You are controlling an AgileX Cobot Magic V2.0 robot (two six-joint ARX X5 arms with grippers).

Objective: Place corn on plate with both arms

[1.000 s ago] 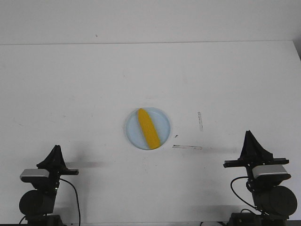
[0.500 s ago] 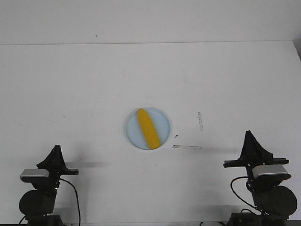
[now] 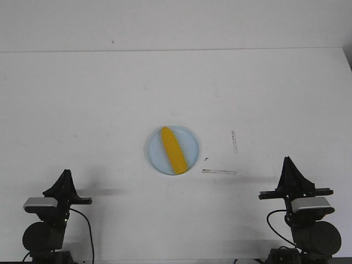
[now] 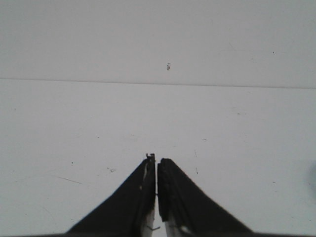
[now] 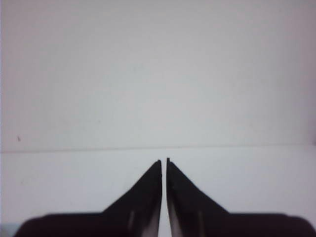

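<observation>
The yellow corn (image 3: 173,150) lies diagonally across the pale blue plate (image 3: 191,144) in the middle of the white table, its pointed end toward the far left. My left gripper (image 3: 66,174) is shut and empty at the near left, well away from the plate. My right gripper (image 3: 287,161) is shut and empty at the near right. In the left wrist view the gripper (image 4: 156,159) shows bare table and wall ahead. In the right wrist view the gripper (image 5: 164,160) shows bare table and wall. Neither wrist view shows the corn, but both show a bit of the plate at the edge.
Two thin dark marks (image 3: 219,171) lie on the table to the right of the plate. The table's far edge (image 3: 176,50) meets a white wall. Black cables (image 3: 88,231) trail from the arm bases at the near edge.
My right arm has drawn back and sunk a little toward the near edge. The left arm, corn and plate have not moved.
</observation>
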